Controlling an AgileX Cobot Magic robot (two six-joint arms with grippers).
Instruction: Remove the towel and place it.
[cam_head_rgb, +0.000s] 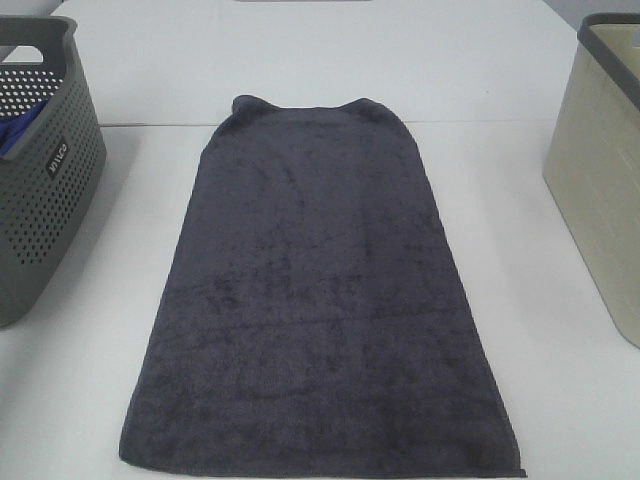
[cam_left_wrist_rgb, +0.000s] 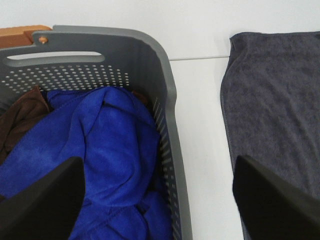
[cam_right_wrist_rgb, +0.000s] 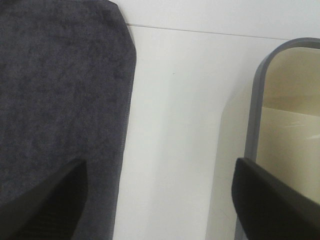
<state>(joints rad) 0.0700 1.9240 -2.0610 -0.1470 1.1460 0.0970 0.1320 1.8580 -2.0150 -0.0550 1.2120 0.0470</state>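
Towel (cam_head_rgb: 318, 300): spread flat on the white table (cam_head_rgb: 560, 330), long axis running near to far, midway between the two baskets; far corners slightly curled.
Left pincer (cam_left_wrist_rgb: 159, 200): fingers (cam_left_wrist_rgb: 42, 205) spread wide, nothing between them; hanging above the right wall of the grey basket (cam_left_wrist_rgb: 170, 125), one finger over the basket's inside, the other over the towel's left edge; towel (cam_left_wrist_rgb: 275, 110) just right of it, not touched.
Right pincer (cam_right_wrist_rgb: 159, 200): fingers (cam_right_wrist_rgb: 45, 205) spread wide, nothing pinched; poised over bare table between towel (cam_right_wrist_rgb: 60, 90) and beige basket (cam_right_wrist_rgb: 290, 130); one finger over the towel's right edge, the other over the basket rim.
Grey basket (cam_head_rgb: 40, 170): perforated, at left of table, apart from the towel.
Basket contents: blue cloth (cam_left_wrist_rgb: 100, 145) bunched inside; brown cloth (cam_left_wrist_rgb: 20, 115) beside it.
Beige basket (cam_head_rgb: 600, 170): at right of table, grey rim, well apart from the towel.
Obstructions: grey basket's right wall directly under the left pincer; beige basket's rim under the right pincer's outer finger.
Table seam: thin line crossing under the towel's far end.
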